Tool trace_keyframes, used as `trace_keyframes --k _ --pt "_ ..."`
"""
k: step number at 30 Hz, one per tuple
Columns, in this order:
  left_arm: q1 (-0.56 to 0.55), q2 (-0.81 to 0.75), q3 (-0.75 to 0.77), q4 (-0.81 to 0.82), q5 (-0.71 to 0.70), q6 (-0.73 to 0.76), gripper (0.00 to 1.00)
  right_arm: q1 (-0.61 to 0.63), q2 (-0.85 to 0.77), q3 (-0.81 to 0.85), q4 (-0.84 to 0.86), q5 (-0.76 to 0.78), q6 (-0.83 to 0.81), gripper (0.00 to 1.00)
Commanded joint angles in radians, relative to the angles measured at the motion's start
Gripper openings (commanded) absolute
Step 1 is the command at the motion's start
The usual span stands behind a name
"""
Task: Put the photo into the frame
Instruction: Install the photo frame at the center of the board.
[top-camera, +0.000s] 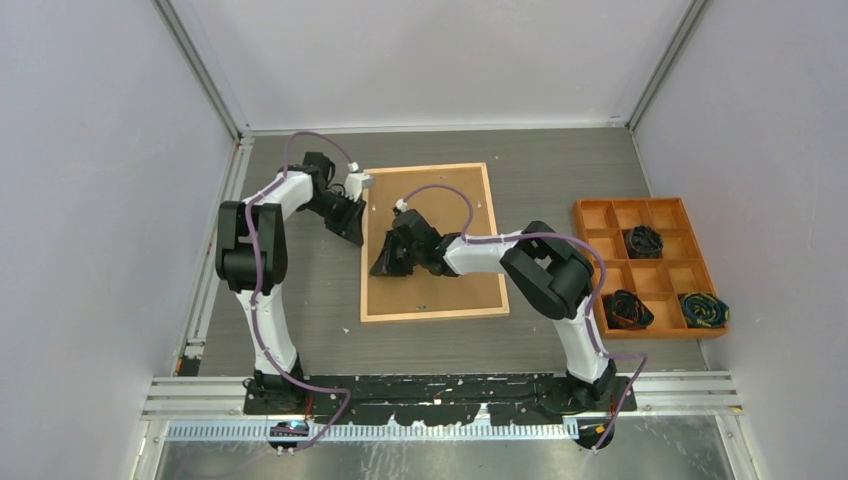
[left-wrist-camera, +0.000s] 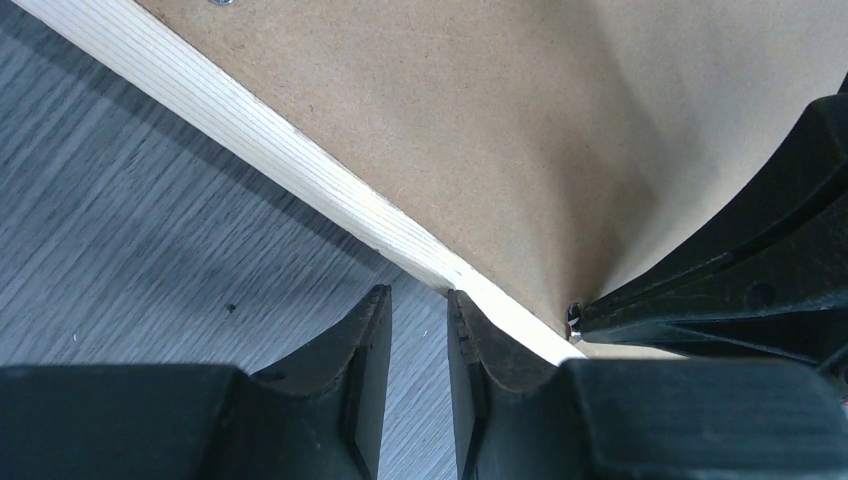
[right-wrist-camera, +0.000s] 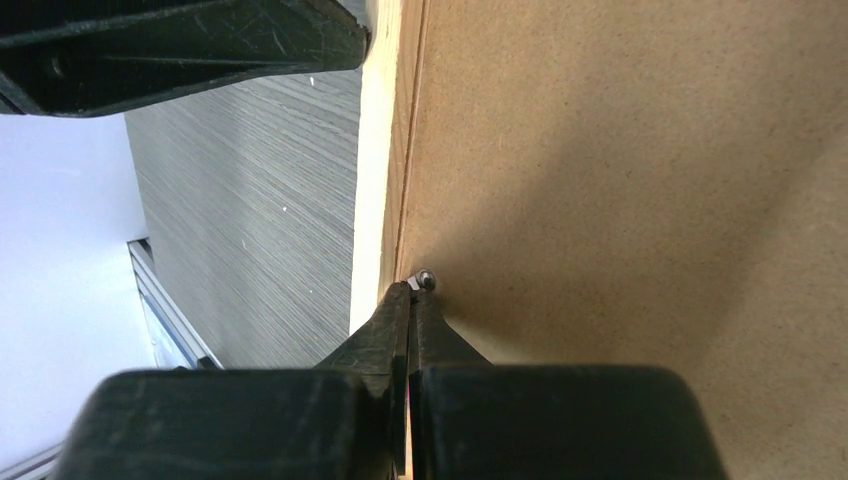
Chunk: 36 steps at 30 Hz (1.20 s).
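1. The left gripper is at the left rail of the frame, near its middle. Its fingers stand a narrow gap apart and hold nothing, one over the table and the other on the wood.
2. The frame lies face down mid-table. The photo is inside it with its brown board back up.
3. The board looks stiff, flat and light, so pressing near its edges should seat it (the glossy face underneath would scuff if dragged). The thin rail probably slides easily and needs steadying.
4. The right gripper rests on the board just inside the left rail, with its fingers closed together. The tips meet a small metal tab, but I cannot tell whether they pinch it.
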Motion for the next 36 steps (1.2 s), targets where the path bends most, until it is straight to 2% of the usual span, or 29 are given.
trace_keyframes --k 1,6,15,36 --pt "-0.012 -0.016 -0.026 0.05 -0.041 0.032 0.28 -0.004 0.027 0.038 0.083 0.025 0.061 0.01" --pt "-0.013 -0.018 -0.029 0.048 -0.041 0.044 0.27 -0.004 0.019 0.021 0.146 0.022 0.128 0.01" --pt "-0.013 -0.024 -0.011 0.028 -0.047 0.054 0.27 -0.006 -0.125 -0.13 0.216 0.096 0.142 0.01" --pt "-0.013 -0.029 -0.01 0.021 -0.054 0.061 0.27 -0.001 -0.037 -0.078 0.147 0.035 0.165 0.01"
